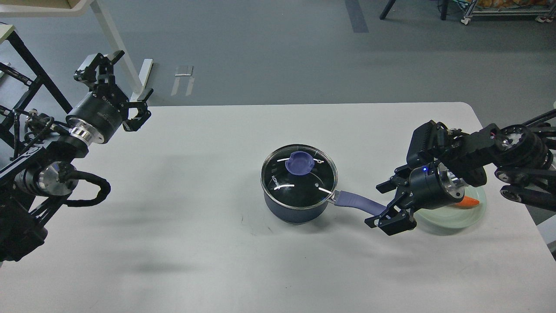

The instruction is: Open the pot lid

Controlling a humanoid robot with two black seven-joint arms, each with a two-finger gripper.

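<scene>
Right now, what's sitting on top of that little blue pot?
A clear glass lid with a purple knob covers the pot. Through the glass, only dark interior and glare show.

The round clear glass lid [299,175] with its thin steel rim shines glossy, catching white glints. The small dark blue saucepan [295,211] looks smooth enamelled metal. The white tabletop [195,243] is matt. The pale green glass plate [460,217] looks translucent.

Our left gripper [116,84] was raised at far left, fingers spread. Our right gripper [388,203] reached in low from the right, fingers apart.
</scene>
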